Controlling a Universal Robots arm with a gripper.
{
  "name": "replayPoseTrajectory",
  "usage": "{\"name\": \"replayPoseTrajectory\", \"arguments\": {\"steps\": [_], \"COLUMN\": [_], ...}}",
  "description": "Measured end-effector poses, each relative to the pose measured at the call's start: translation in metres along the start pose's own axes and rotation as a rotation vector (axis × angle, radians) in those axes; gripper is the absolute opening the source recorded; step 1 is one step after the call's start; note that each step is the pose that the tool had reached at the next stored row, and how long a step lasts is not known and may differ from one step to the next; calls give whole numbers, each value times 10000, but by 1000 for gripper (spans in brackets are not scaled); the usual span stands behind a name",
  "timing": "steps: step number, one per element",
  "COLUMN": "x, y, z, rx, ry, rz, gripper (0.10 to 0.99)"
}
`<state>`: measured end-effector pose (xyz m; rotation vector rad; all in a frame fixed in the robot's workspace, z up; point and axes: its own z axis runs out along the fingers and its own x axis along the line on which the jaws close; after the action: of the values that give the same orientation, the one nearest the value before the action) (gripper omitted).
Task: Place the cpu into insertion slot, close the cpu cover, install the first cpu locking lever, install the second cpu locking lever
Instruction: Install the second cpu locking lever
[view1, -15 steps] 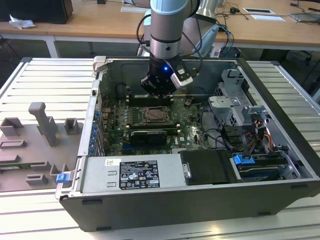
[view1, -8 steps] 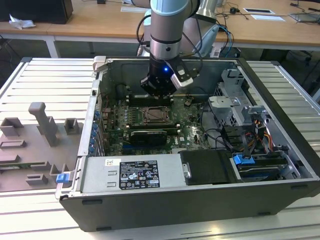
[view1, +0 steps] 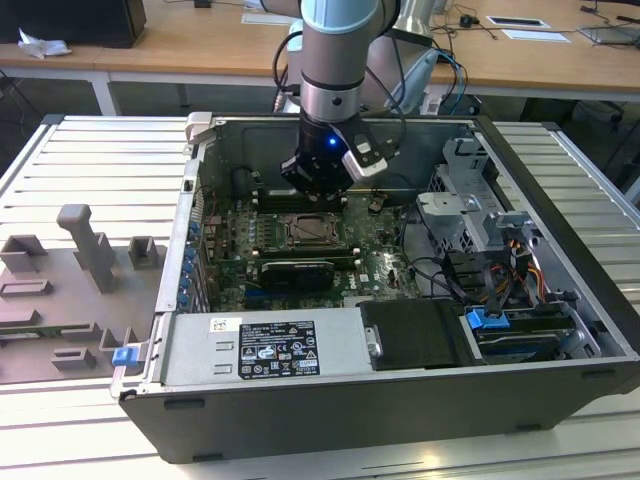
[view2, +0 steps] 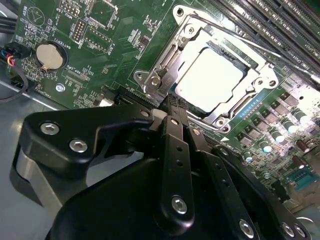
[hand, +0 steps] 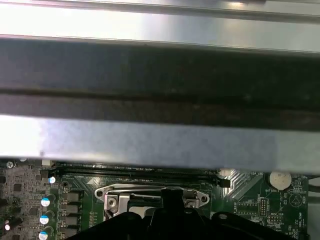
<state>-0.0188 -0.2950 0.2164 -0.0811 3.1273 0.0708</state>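
1. The cpu (view2: 210, 80) is seen seated in the insertion slot (view2: 167, 62), right of centre in the upper half of the second wrist view; placement is judged done.
2. The cpu cover (view2: 265, 80) appears lowered around the chip; whether either locking lever is latched cannot be told.
3. The hand (view2: 172, 102) is held just above the socket's far edge. Its fingers are seen drawn together, with nothing visibly held.
4. In the exterior view the hand (view1: 318, 180) is recorded inside the open computer case (view1: 560, 190), above the green motherboard (view1: 225, 245).
5. The case rests on a ribbed metal worktop (view1: 90, 160); grey fixtures (view1: 85, 245) lie at the left; wooden desks (view1: 200, 40) are noted along the top.
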Motion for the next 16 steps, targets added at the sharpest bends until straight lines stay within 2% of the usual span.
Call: {"name": "replayPoseTrajectory", "arguments": {"steps": [9, 12, 14, 16], "x": [4, 2, 0, -2], "y": [-62, -58, -50, -47], "z": [-14, -125, -301, -373], "rx": [-34, -34, -35, -36], "ry": [-1, -1, -1, -2], "rz": [2, 2, 2, -1], "gripper": [106, 106, 106, 106]}}
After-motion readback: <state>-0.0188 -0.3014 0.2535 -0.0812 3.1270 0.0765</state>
